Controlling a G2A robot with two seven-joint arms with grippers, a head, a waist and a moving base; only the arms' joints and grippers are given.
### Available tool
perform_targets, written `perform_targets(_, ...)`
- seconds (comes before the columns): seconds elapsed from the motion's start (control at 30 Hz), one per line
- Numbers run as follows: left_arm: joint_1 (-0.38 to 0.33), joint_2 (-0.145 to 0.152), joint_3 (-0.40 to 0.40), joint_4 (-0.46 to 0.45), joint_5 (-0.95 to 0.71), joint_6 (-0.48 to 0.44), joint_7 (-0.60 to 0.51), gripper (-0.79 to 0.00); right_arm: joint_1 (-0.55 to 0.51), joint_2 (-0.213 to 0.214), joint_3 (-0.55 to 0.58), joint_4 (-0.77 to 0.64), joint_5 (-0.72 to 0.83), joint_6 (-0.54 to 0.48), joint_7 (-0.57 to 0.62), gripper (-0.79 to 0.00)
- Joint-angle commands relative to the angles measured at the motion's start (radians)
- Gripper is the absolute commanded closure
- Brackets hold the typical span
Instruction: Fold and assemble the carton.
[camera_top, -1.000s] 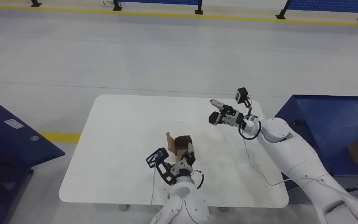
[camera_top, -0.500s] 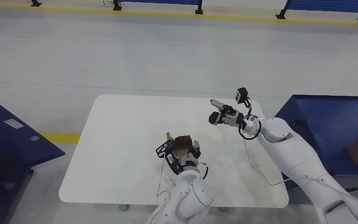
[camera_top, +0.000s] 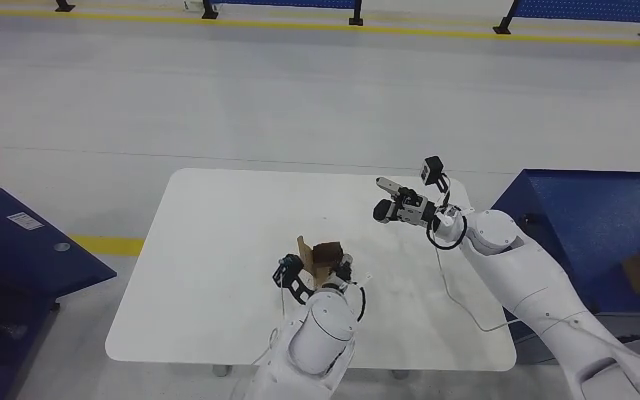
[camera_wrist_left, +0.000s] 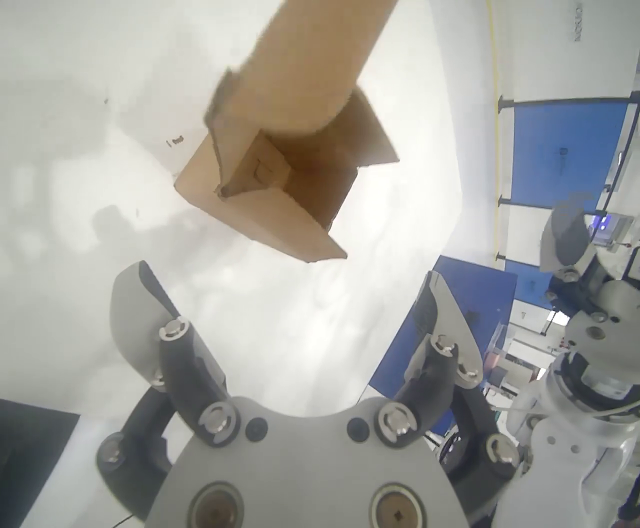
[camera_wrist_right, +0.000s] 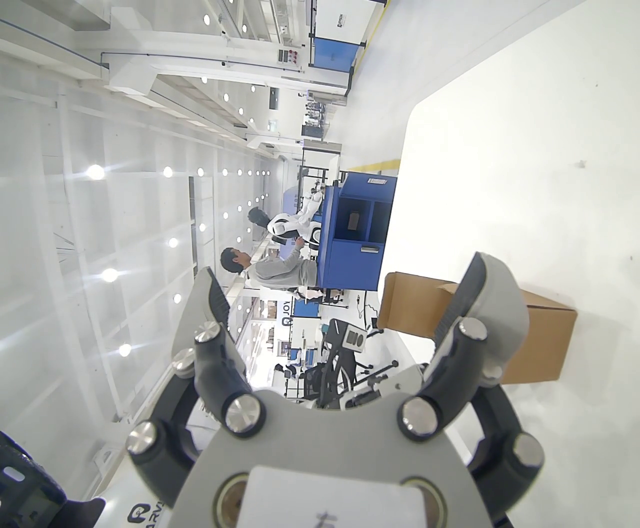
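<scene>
while open-mouthed on the desk (camera_top: 220, 260) near its middle, carton (camera_top: 322, 257) just beside left tool (camera_wrist_left: 283, 285), released and empty. right tool (camera_wrist_right: 345, 272) likewise released, well apart above the desk.

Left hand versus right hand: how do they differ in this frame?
Distance: the left hand sits close to the carton, while the right hand is well away from it, over the table's far right part.
Facing: the left hand faces the carton's open end, while the right hand points level, out past the carton.
Shared: both hands are open and empty.
</scene>
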Motion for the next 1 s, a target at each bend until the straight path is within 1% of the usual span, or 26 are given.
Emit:
perform_targets(0.0, -0.015, -0.006, 0.009, 0.037, -0.062, 0.000, 0.099, -0.640, 0.000, 0.000, 0.000, 0.000, 0.000, 0.000, 0.000, -0.785)
perform_targets(0.03, -0.022, -0.009, 0.015, 0.051, -0.090, 0.000, 0.132, -0.603, 0.000, 0.000, 0.000, 0.000, 0.000, 0.000, 0.000, -0.785)
perform_targets(0.13, -0.046, -0.017, 0.030, 0.090, -0.163, 0.000, 0.224, -0.548, 0.000, 0.000, 0.000, 0.000, 0.000, 0.000, 0.000, -0.785)
perform_targets(0.2, -0.059, -0.022, 0.039, 0.112, -0.208, 0.000, 0.267, -0.462, 0.000, 0.000, 0.000, 0.000, 0.000, 0.000, 0.000, -0.785)
perform_targets(0.27, -0.070, -0.026, 0.049, 0.125, -0.244, 0.000, 0.306, -0.434, 0.000, 0.000, 0.000, 0.000, 0.000, 0.000, 0.000, -0.785)
perform_targets(0.3, -0.074, -0.027, 0.053, 0.129, -0.262, 0.000, 0.321, -0.391, 0.000, 0.000, 0.000, 0.000, 0.000, 0.000, 0.000, -0.785)
perform_targets(0.37, -0.080, -0.028, 0.060, 0.135, -0.288, 0.000, 0.351, -0.366, 0.000, 0.000, 0.000, 0.000, 0.000, 0.000, 0.000, -0.785)
perform_targets(0.5, -0.078, -0.026, 0.071, 0.131, -0.326, 0.000, 0.396, -0.336, 0.000, 0.000, 0.000, 0.000, 0.000, 0.000, 0.000, -0.785)
perform_targets(0.57, -0.073, -0.023, 0.076, 0.121, -0.341, 0.000, 0.411, -0.268, 0.000, 0.000, 0.000, 0.000, 0.000, 0.000, 0.000, -0.785)
perform_targets(0.63, -0.067, -0.019, 0.079, 0.110, -0.350, 0.000, 0.424, -0.225, 0.000, 0.000, 0.000, 0.000, 0.000, 0.000, 0.000, -0.785)
perform_targets(0.67, -0.064, -0.017, 0.081, 0.104, -0.355, 0.000, 0.428, -0.191, 0.000, 0.000, 0.000, 0.000, 0.000, 0.000, 0.000, -0.785)
perform_targets(0.83, -0.051, -0.010, 0.085, 0.086, -0.372, 0.000, 0.445, -0.129, 0.000, 0.000, 0.000, 0.000, 0.000, 0.000, 0.000, -0.785)
perform_targets(0.9, -0.047, -0.008, 0.086, 0.081, -0.376, 0.000, 0.452, -0.006, 0.000, 0.000, 0.000, 0.000, 0.000, 0.000, 0.000, -0.785)
perform_targets(0.97, -0.043, -0.006, 0.088, 0.074, -0.380, 0.000, 0.460, -0.012, 0.000, 0.000, 0.000, 0.000, 0.000, 0.000, 0.000, -0.785)
